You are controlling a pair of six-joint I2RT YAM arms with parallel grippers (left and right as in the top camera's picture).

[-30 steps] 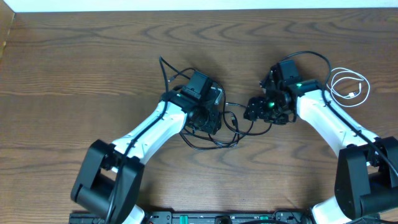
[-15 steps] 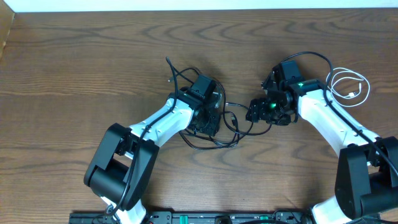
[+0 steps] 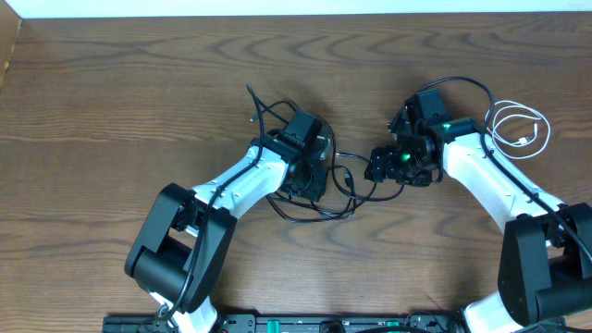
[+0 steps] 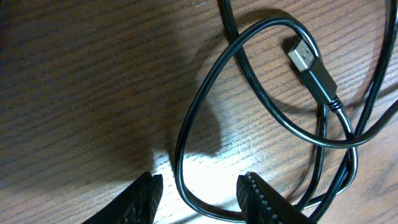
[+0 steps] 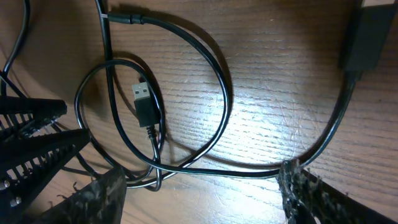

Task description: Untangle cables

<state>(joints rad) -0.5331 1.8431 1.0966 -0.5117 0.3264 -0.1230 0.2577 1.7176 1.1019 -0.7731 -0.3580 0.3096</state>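
The black cable (image 3: 324, 211) lies in tangled loops on the table between my two grippers. Its USB plug (image 4: 309, 62) rests flat inside one loop. My left gripper (image 3: 314, 183) hangs low over the tangle and is open (image 4: 199, 193), with one curved strand running between its jaws untouched. My right gripper (image 3: 375, 169) is open wide (image 5: 202, 190). A single black strand (image 5: 217, 168) crosses the gap between its fingers, and the plug (image 5: 145, 102) lies just beyond. The white cable (image 3: 520, 129) lies coiled on its own at the far right.
The wooden table (image 3: 139, 102) stretches bare to the left and back. The left gripper's ribbed fingers (image 5: 31, 143) show at the left edge of the right wrist view. Thicker black arm wires (image 3: 453, 85) arc above the right wrist.
The left arm's lower section swung to the right and the black cable's far end stayed in place. The right arm barely moved.
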